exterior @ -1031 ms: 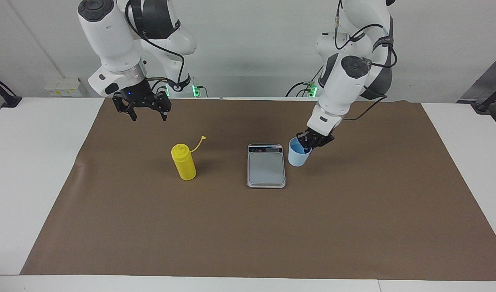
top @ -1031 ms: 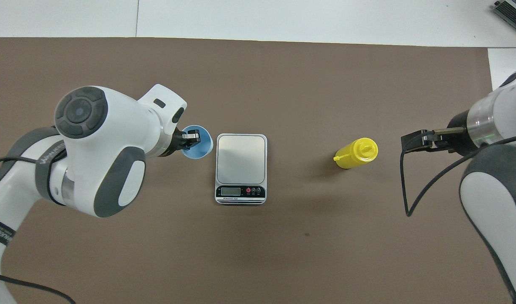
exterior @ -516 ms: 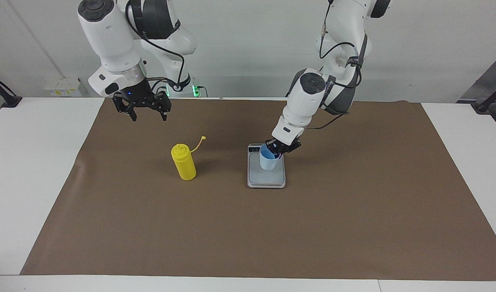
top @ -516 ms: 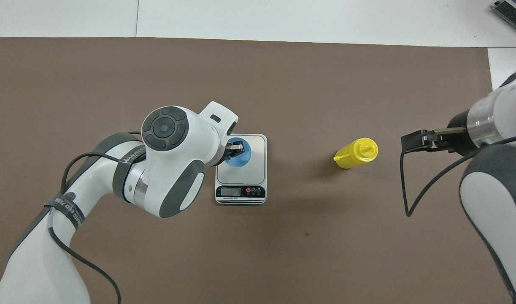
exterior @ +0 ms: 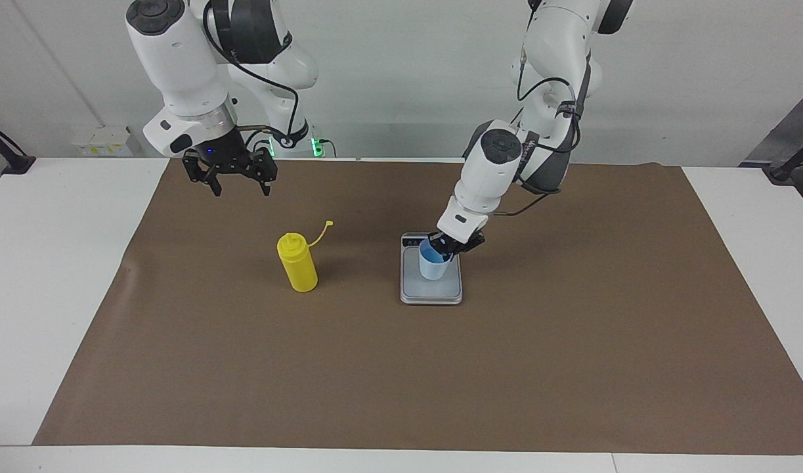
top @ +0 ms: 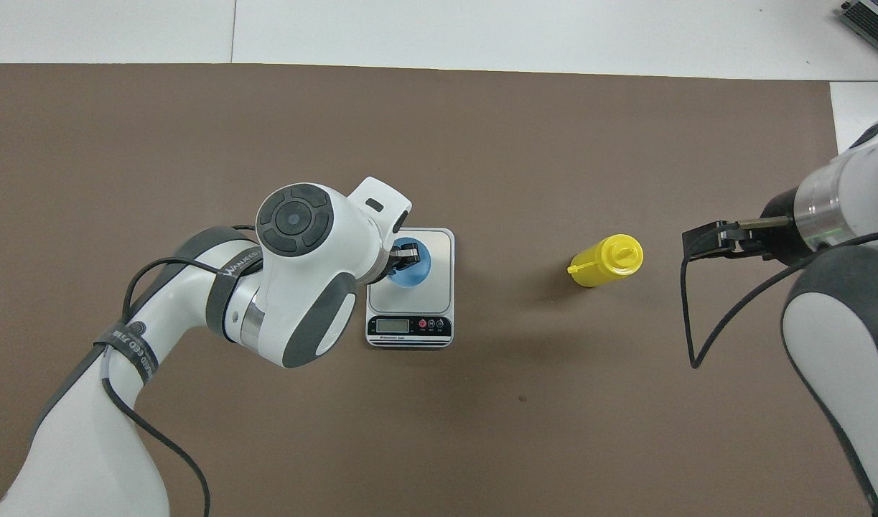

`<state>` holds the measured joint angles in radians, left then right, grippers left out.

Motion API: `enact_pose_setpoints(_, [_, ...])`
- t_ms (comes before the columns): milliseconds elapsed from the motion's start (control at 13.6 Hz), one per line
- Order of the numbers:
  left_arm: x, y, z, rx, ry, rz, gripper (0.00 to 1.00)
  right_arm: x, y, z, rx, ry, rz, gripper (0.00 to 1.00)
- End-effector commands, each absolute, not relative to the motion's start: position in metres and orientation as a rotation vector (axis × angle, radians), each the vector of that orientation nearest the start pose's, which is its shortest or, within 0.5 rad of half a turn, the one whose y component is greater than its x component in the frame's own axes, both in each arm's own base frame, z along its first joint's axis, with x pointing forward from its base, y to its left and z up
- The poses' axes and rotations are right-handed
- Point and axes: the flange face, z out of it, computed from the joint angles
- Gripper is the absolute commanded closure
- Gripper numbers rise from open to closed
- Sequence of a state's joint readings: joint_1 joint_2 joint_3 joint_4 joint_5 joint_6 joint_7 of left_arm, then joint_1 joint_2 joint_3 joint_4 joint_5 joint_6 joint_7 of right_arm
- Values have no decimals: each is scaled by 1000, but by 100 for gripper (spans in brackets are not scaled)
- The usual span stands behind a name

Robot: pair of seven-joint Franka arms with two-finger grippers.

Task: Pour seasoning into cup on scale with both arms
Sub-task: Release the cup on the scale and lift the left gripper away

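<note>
Reading the overhead view as a clock face, the scale (top: 411,248) is lying at the centre of the bench (top: 482,431), its display at 6 o'clock. The cup (top: 410,264) is sitting on the scale's plate. The seasoning (top: 605,261) is standing at 3 o'clock from the scale, well apart.

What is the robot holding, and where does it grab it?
The left gripper holds the blue cup by its rim, one finger inside, over the scale. The right gripper hangs open and holds nothing.
</note>
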<state>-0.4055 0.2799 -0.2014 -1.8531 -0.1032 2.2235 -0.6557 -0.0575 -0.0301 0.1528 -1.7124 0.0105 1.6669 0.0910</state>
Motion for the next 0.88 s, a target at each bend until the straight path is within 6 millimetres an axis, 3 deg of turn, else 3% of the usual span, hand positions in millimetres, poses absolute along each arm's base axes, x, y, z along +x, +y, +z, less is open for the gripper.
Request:
enact_pose_setpoints(0, [522, -362, 382, -3294, -203, -17, 100, 540, 53, 582, -3123, -26, 6, 0])
enact_pose_setpoints(368, [517, -359, 375, -3267, -183, 2, 98, 540, 54, 582, -3123, -28, 8, 0])
enact_pose_setpoints(442, [517, -360, 374, -3266, -180, 4, 86, 540, 54, 582, -3123, -28, 8, 0])
enact_pose_setpoints(516, [516, -359, 374, -3265, -182, 6, 46, 540, 54, 582, -3123, -28, 6, 0])
enact_pose_setpoints(589, [517, -359, 374, -3265, -182, 6, 0, 540, 54, 582, -3123, -28, 6, 0])
enact_pose_setpoints(737, [519, -355, 378, -3244, -170, -2, 0, 540, 54, 582, -3123, -28, 8, 0])
enact_pose_setpoints(810, [525, -348, 391, -3242, -179, -36, 0, 540, 54, 582, -3123, -28, 6, 0])
